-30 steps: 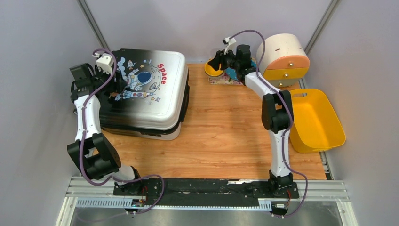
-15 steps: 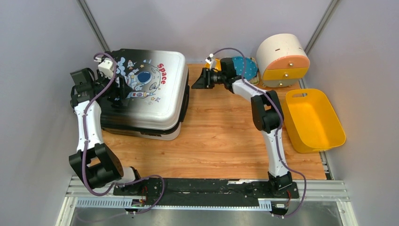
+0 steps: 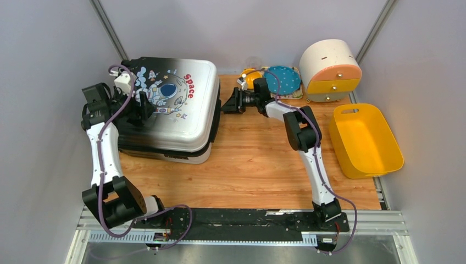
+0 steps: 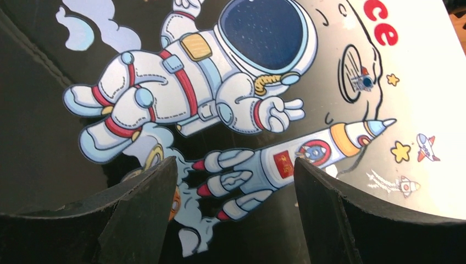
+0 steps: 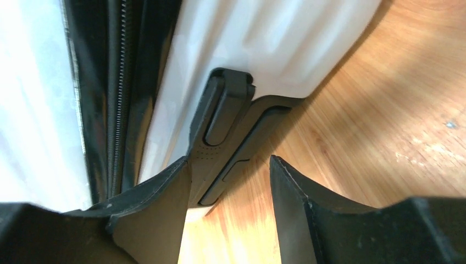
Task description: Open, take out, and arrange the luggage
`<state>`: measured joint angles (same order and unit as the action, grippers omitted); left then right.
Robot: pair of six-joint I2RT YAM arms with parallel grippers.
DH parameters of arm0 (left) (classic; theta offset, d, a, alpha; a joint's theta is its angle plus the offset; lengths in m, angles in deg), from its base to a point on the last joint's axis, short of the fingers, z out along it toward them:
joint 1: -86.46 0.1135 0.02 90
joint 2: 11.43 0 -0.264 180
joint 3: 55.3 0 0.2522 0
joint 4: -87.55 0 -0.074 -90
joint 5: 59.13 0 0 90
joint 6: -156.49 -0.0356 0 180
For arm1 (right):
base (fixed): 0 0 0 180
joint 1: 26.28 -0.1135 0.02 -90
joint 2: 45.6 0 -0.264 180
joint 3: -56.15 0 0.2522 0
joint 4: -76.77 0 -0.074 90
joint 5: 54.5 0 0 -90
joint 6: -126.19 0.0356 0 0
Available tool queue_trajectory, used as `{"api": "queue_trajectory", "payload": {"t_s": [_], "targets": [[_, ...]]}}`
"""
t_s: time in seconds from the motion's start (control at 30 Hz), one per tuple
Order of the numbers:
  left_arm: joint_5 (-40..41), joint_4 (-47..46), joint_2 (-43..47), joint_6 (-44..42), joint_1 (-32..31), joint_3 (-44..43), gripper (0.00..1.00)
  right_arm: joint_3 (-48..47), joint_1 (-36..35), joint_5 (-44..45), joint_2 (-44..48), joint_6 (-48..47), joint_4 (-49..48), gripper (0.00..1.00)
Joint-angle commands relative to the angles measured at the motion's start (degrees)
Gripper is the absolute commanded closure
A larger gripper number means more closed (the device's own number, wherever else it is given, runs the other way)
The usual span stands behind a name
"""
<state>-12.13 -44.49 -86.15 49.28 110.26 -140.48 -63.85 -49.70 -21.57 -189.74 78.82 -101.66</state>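
Observation:
The luggage point(image 3: 170, 107) lies flat and closed at the back left of the table, a silver-white shell with an astronaut and a red "Space" print. My left gripper point(image 3: 144, 105) hovers over its lid; in the left wrist view it point(image 4: 235, 162) is open above the printed rocket point(image 4: 308, 154), nothing between its fingers. My right gripper point(image 3: 226, 104) is at the luggage's right side. In the right wrist view it point(image 5: 229, 165) is open, the black side handle point(image 5: 225, 126) just ahead and against the left finger point(image 5: 159, 209). The zipper point(image 5: 116, 110) runs up the left.
A round cream-and-orange drawer box point(image 3: 329, 69) stands at the back right, a blue plate point(image 3: 281, 80) and an orange item point(image 3: 253, 77) beside it. A yellow bin point(image 3: 365, 140) sits at the right edge. Grey walls close in left and right.
My right arm has swung left from the plate by the drawer box to the luggage's right side. My left gripper opened wider and shifted slightly over the lid.

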Motion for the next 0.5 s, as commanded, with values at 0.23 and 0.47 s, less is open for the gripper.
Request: {"api": "queue_trajectory", "payload": {"t_s": [0.23, 0.47], "targets": [[2.0, 5.8, 5.9, -2.9, 0.1, 3.1, 0.15, 2.0, -2.2, -2.7, -0.9, 17.7, -23.9, 0.42], [3.7, 6.9, 5.5, 2.7, 0.4, 2.7, 0.15, -0.7, -2.9, -1.9, -2.9, 19.1, -24.6, 0.56]]}}
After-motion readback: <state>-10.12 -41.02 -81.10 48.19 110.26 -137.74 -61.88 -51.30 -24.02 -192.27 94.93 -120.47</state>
